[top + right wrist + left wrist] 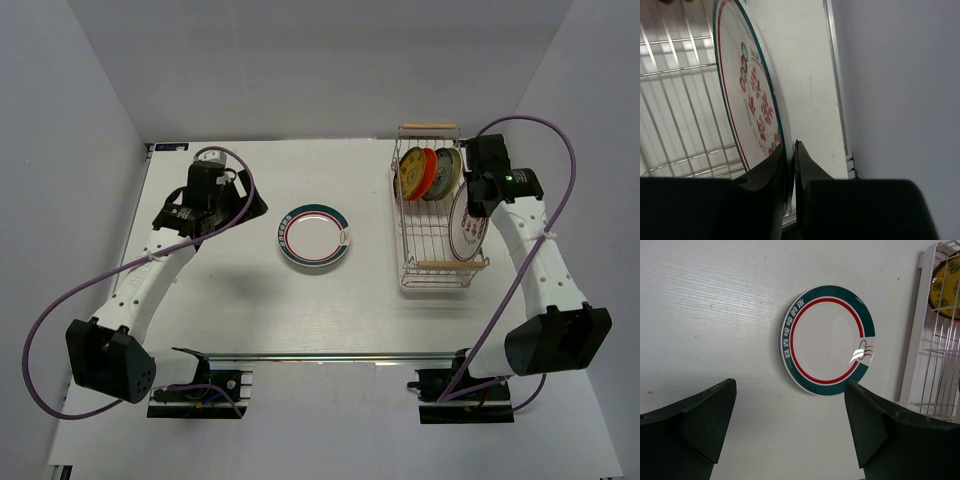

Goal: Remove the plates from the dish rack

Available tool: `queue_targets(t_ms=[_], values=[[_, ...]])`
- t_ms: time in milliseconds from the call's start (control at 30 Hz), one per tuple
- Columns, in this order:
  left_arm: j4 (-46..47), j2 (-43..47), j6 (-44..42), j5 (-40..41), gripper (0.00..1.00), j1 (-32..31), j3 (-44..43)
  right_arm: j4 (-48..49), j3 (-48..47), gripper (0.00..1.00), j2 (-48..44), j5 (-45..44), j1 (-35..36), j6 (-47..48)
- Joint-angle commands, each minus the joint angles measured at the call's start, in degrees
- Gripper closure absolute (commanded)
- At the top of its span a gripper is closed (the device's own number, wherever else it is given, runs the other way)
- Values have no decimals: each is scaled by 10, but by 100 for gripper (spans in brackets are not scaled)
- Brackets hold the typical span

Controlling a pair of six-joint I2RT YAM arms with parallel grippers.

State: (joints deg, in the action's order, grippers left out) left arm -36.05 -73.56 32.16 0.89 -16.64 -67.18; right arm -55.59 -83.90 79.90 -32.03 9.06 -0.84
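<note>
The dish rack (437, 262) stands at the right of the table, wooden handles at its far and near ends. At its far end a tan-yellow plate (409, 173), an orange-red plate (430, 172) and a greyish plate (449, 170) stand on edge. My right gripper (478, 200) is shut on the rim of a white plate with red motifs (465, 226), tilted on edge at the rack's right side. In the right wrist view the fingers (791, 150) pinch that plate (752, 95). A white plate with green rim and red ring (315, 237) lies flat mid-table. My left gripper (238, 195) is open and empty left of it.
The left wrist view shows the flat plate (827, 340) ahead of the open gripper (790, 385), with the rack (932, 355) and the yellow plate (947, 285) at the right. Grey walls enclose the table on three sides. The table's right edge (837, 100) runs close to the rack.
</note>
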Motion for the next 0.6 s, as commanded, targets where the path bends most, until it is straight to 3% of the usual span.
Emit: queue_targets(t_ms=[0,333,433,533,567], values=[[13,26,-2,-5,2,-2,2,14,-51,100,-31,14,0,-1],[19,28,-7,-50,2,-2,-10,-4,-201,100,-24,13,-1,34],[30,27,-15,-101,2,-2,-14,23,-203,100,-33,89,2,27],[49,25,-21,-157,2,-2,-16,65,-182,100,-44,237,3,13],[57,25,-19,-163,2,-2,-17,93,-154,100,-49,339,-3,14]])
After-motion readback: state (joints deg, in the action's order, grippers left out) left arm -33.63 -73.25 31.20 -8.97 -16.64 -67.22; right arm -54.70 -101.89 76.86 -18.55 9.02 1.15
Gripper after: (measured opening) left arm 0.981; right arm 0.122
